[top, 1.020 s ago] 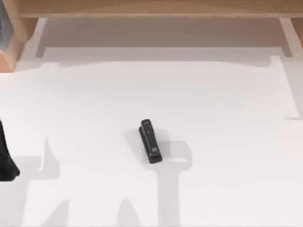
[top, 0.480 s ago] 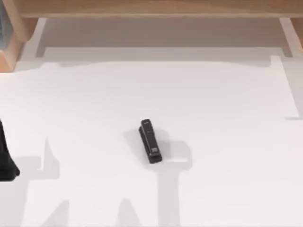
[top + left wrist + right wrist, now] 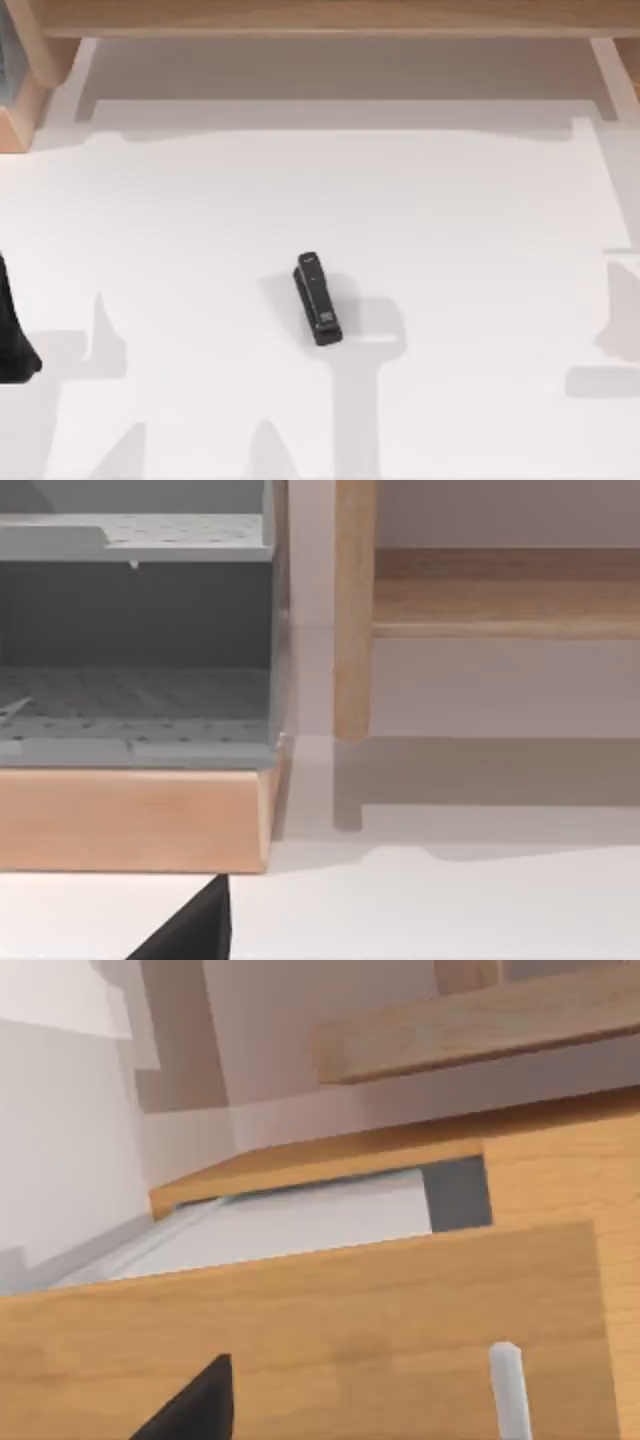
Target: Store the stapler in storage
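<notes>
The stapler [image 3: 318, 298] lies flat on the white counter [image 3: 470, 250], just below centre in the top view, its long axis running roughly from 11 o'clock to 5 o'clock. Nothing touches it, and it has not budged over the last second.

What has changed sits out at 3 o'clock: a grey shadow has crept onto the counter at the right edge, where a moment ago there was bare white. That reads as the right arm starting to move. Its wrist camera looks onto a wooden drawer [image 3: 330, 1310], pulled open with a pale interior and a silver handle [image 3: 506, 1385] on its front. That looks like the storage in question, already open, which would leave only the pick-up and drop to do.

The left arm [image 3: 14, 330] is a dark shape at the 9 o'clock edge, well apart from the stapler and parked as before. Its wrist camera faces a grey perforated tray [image 3: 135, 695] seated on a wooden base.

Each wrist view catches only a dark sliver of its own claw, so released or clenched cannot be told for either one.

Judging from this, the grasp has not begun; the next job is bringing a claw over the stapler, lined up across its slim body.
</notes>
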Controlling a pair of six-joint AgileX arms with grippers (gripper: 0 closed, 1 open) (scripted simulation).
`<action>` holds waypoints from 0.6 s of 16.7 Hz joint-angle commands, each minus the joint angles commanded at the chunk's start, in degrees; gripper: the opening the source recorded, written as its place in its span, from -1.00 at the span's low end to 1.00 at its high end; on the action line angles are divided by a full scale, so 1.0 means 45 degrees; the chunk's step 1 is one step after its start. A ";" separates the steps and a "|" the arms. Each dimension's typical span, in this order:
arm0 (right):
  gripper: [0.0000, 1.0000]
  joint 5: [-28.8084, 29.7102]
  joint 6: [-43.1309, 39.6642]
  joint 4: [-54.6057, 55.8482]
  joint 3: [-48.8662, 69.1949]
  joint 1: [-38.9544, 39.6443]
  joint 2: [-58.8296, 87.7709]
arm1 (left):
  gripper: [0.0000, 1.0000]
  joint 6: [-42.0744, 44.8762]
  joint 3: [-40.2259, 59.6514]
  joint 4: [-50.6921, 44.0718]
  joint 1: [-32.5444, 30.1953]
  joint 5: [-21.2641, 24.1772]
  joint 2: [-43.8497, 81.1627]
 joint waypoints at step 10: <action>1.00 0.2342 0.7384 -1.1967 0.6066 0.7343 0.0515 | 1.00 0.0000 0.0000 0.0000 0.0000 0.0000 0.0000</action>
